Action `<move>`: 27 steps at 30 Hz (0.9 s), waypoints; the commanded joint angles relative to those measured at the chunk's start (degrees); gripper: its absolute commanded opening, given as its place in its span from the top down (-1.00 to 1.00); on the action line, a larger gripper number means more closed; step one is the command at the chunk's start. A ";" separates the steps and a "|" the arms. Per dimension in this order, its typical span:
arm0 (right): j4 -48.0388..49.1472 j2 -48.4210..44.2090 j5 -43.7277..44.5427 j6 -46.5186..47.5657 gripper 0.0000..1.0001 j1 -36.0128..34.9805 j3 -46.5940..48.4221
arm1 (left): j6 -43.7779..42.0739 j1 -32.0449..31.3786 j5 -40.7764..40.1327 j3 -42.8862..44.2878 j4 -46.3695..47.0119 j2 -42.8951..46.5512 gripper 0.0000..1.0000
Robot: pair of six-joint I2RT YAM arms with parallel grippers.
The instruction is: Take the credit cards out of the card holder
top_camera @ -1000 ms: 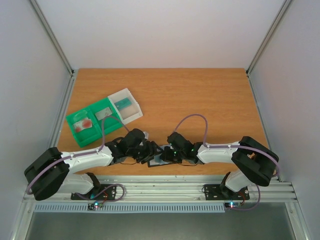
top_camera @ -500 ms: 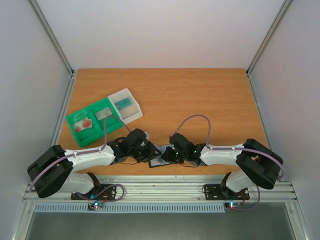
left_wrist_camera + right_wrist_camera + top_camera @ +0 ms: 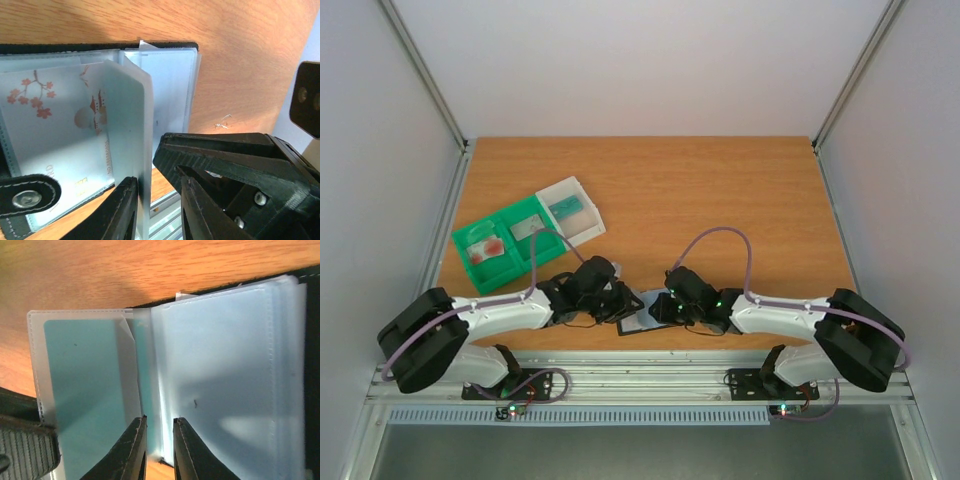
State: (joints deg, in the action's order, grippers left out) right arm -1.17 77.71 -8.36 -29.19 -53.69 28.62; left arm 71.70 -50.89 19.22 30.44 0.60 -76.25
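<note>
The black card holder (image 3: 638, 323) lies open at the table's near edge, between both grippers. In the left wrist view its clear sleeves (image 3: 165, 85) fan up, and one holds a pale card with red blossoms (image 3: 55, 130). My left gripper (image 3: 156, 177) is open, with a raised sleeve edge against its left finger. The right wrist view shows a teal credit card (image 3: 85, 390) inside a sleeve folded out to the left. My right gripper (image 3: 159, 419) straddles the sleeve fold, jaws slightly apart. Both grippers (image 3: 625, 305) (image 3: 657, 310) almost touch.
A green-and-white sorting tray (image 3: 470, 235) sits at the left and holds a red-pink card (image 3: 488, 247), a grey card (image 3: 528, 226) and a teal card (image 3: 567, 206). The metal rail (image 3: 640, 378) runs just in front of the holder's near side.
My left jaws have narrowed around the raised sleeve. My right jaws have parted a little, and the right arm's elbow has swung out to the right.
</note>
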 commanded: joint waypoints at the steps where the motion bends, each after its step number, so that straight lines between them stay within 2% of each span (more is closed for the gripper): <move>1: -5.38 -3.86 4.31 3.02 0.66 -0.25 -0.48 | -1.02 -0.57 -0.61 2.69 1.90 -1.49 0.49; 9: -10.34 -9.39 5.80 5.47 0.60 -0.27 -1.38 | -1.45 -1.56 -0.64 4.85 1.21 -2.89 0.52; 19: -10.59 -16.34 2.17 7.27 0.46 -0.27 -2.93 | -1.87 -1.67 -0.68 5.59 1.44 -4.46 0.62; 23: -11.56 -16.00 2.81 7.36 0.45 -0.27 -2.60 | -2.30 -1.67 -1.68 5.97 0.23 -4.18 0.57; 27: -14.55 -15.27 5.78 8.41 0.46 -0.26 -0.86 | -3.13 -1.67 -3.81 5.69 -3.03 -3.05 0.44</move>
State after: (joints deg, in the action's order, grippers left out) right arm -12.58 61.93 -5.63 -22.74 -53.69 26.39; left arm 69.95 -52.23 18.35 34.96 -0.16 -80.23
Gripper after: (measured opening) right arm 0.274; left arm 0.255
